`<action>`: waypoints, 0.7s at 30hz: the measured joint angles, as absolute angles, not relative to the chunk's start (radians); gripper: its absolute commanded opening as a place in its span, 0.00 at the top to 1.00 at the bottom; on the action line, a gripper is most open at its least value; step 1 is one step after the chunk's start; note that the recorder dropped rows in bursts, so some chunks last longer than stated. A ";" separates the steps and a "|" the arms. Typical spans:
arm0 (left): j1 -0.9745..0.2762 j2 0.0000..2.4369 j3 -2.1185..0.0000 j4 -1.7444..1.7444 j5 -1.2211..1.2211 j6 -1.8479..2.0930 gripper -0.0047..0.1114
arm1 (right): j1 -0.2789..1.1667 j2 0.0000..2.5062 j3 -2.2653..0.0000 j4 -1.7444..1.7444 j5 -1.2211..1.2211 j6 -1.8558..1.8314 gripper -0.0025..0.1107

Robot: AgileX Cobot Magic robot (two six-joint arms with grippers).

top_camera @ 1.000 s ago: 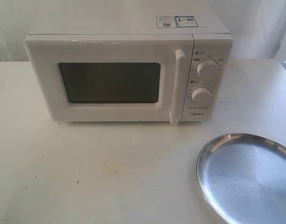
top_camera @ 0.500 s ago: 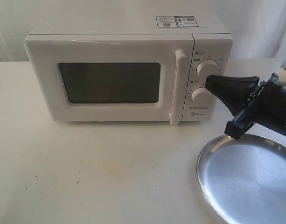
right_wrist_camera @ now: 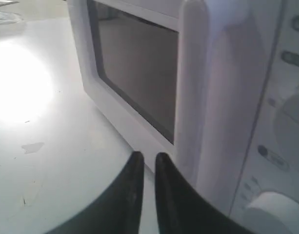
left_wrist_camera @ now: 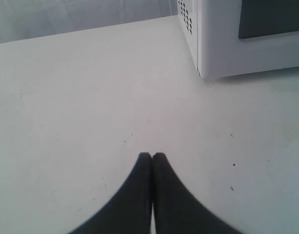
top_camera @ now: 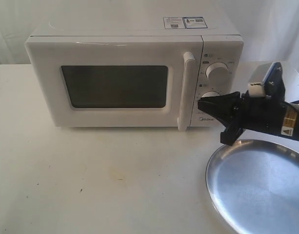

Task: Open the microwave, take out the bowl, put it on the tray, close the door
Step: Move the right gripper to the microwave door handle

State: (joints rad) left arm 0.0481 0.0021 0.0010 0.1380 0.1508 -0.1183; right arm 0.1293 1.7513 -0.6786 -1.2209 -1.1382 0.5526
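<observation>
Fingers [right_wrist_camera: 125, 195] of the right gripper [top_camera: 202, 104], a sliver apart and empty, point toward the handle [top_camera: 187, 92]. The left gripper [left_wrist_camera: 152, 157] hangs pinched together over the worktop [top_camera: 90, 170]. One microwave [top_camera: 134, 31] sits long side across, door [top_camera: 115, 87] closed, handle upright. One tray [top_camera: 256, 185] lies flat beside it. Two dials [top_camera: 217, 73].
</observation>
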 measured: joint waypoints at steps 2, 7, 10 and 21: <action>0.048 0.002 0.001 0.138 0.151 -0.118 0.96 | 0.156 1.754 -0.706 -1.227 -1.138 0.541 0.51; 0.048 0.002 0.001 0.138 0.151 -0.118 0.96 | 0.160 1.754 -0.717 -1.210 -1.047 0.525 0.54; 0.048 0.002 0.001 0.138 0.151 -0.118 0.96 | 0.160 1.754 -0.725 -1.208 -1.033 0.512 0.54; 0.048 0.002 0.001 0.138 0.151 -0.118 0.96 | 0.196 1.817 -0.801 -1.208 -1.041 0.537 0.57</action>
State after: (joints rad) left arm 0.0481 0.0021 0.0010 0.1380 0.1508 -0.1183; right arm 0.1964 1.8173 -0.8010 -1.2081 -1.0410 0.5369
